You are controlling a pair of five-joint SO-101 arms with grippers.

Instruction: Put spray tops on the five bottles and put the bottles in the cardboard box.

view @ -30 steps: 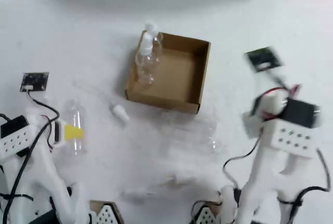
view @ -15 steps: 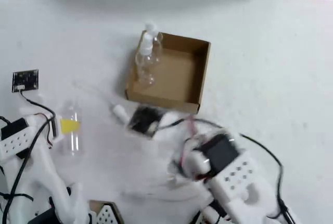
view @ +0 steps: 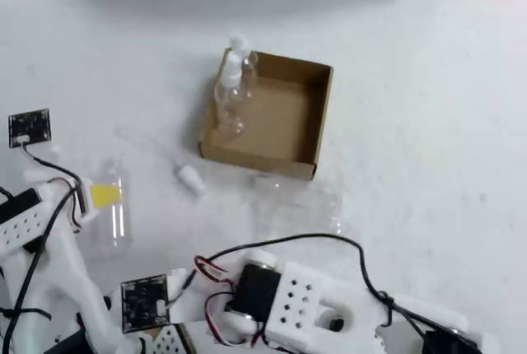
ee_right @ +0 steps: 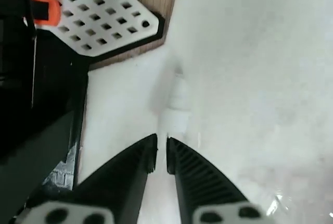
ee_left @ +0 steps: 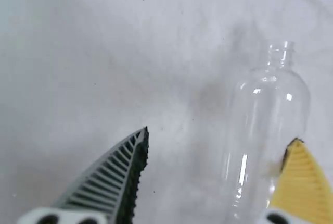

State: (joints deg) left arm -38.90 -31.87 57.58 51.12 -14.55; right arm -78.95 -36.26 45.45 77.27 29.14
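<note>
White table top (view: 428,82) carries everything. I see the left arm at the table's near left edge. The left gripper (ee_left: 219,136) is spread wide around a clear bottle (ee_left: 265,130) that lies on its side. The bottle's body sits against the yellow jaw and the grey jaw is well apart from it. Its bare neck points away past the jaw tips, so nothing is clamped.

The right arm (view: 305,309) lies low along the near edge. The right gripper (ee_right: 161,146) is closed down to a thin slit with nothing between the jaws. A small white piece (ee_right: 177,107) lies on the table just beyond the tips; I cannot tell what it is.

The cardboard box (view: 317,115) sits mid-table. It holds two capped bottles (view: 232,90), which stand against its left wall.

A second clear bottle (view: 300,197) lies just in front of the box. One loose spray top (view: 189,177) lies near the box's front left corner.
</note>
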